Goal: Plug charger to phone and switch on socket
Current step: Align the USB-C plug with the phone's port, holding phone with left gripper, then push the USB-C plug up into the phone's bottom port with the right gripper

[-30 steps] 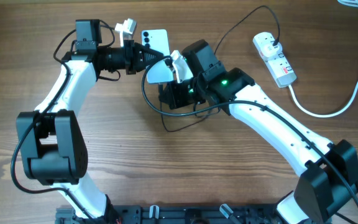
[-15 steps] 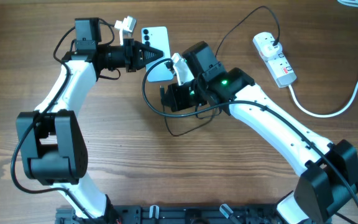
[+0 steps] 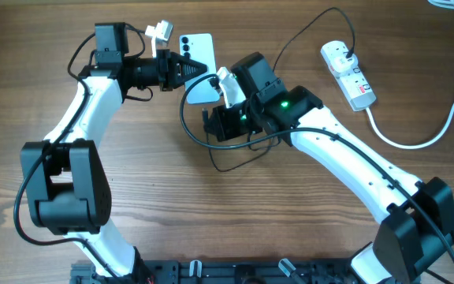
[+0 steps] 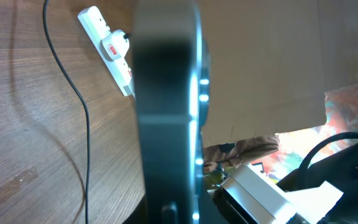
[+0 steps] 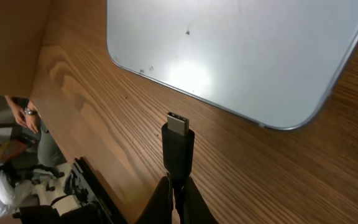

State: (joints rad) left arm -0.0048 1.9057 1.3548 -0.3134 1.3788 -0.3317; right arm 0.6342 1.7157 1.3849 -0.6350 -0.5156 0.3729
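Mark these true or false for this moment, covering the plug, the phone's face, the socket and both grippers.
1. The charger is plugged into the phone. False: in the right wrist view the charger tip stops short of the phone edge, with bare wood between them.
2. The right gripper holds the charger. True: the right gripper pinches it just behind the tip.
3. The phone shows its screen to the overhead camera. False: its pale back with the lenses faces up.
4. A black cable runs to the socket. True: it meets the socket at its far end.
5. The left gripper is on the socket. False: the left gripper grips the phone, well apart from the socket.
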